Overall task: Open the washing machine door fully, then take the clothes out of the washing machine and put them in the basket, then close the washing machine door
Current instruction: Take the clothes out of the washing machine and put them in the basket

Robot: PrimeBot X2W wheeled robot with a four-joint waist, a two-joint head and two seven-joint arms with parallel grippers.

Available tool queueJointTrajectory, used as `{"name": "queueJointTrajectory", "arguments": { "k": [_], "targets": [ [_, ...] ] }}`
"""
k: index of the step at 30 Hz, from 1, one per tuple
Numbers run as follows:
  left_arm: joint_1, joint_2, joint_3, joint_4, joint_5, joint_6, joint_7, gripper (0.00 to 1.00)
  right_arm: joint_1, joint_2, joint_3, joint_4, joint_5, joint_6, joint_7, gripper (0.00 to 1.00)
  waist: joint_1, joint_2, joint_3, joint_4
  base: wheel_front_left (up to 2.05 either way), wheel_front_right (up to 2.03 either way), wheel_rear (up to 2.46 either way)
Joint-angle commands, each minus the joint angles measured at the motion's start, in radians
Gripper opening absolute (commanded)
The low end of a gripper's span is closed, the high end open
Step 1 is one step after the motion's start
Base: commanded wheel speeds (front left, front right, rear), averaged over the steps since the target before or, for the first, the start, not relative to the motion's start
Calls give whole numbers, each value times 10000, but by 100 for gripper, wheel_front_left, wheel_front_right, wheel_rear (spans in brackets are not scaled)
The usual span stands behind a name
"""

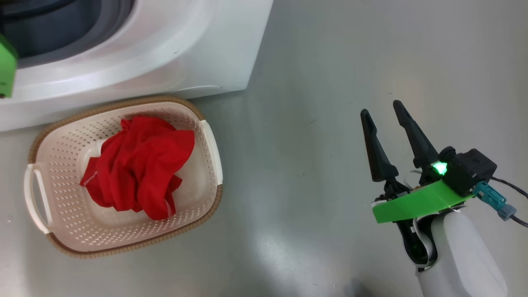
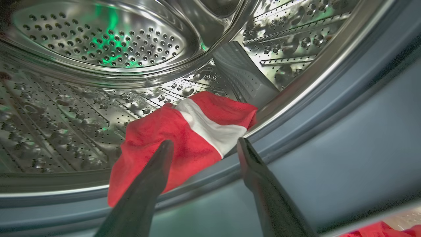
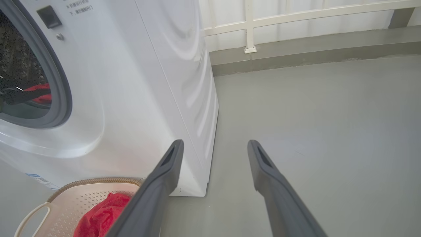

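The white washing machine [image 1: 165, 49] [image 3: 148, 82] stands with its round opening uncovered; the washing machine door is out of view. Inside the steel drum [image 2: 98, 42] a red garment with a white stripe [image 2: 164, 131] lies against the grey gasket [image 2: 329, 148]. My left gripper [image 2: 204, 144] is open, its fingertips at the garment's near edge on either side of the stripe. Another red garment [image 1: 140, 165] [image 3: 98, 217] lies crumpled in the cream basket [image 1: 62, 156] [image 3: 82, 197] on the floor before the machine. My right gripper [image 1: 381, 108] [image 3: 215, 143] hangs open over bare floor, right of the basket.
Grey floor [image 1: 309, 123] stretches to the right of the machine and basket. A white wall with a railing [image 3: 296, 16] closes the far side. A green part of my left arm [image 1: 6, 66] shows at the machine's opening.
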Motion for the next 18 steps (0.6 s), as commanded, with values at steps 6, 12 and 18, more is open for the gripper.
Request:
{"name": "queueJointTrajectory", "arguments": {
  "k": [6, 12, 18],
  "targets": [
    [-958, 688, -76, 842, 227, 194, -149, 100, -103, 113, 432, -222, -101, 16, -48, 100, 0, 0, 190, -210, 0, 0, 0],
    [-1460, 895, -149, 1453, 222, 237, -174, 100, -188, 122, 573, -199, -65, 16, -48, 100, 0, 0, 320, -386, 0, 0, 0],
    [-1797, 1023, -144, 1893, 83, 296, -66, 100, -211, 125, 697, -206, 90, 16, -48, 100, 0, 0, 411, -566, 0, 0, 0]
  ]
}}
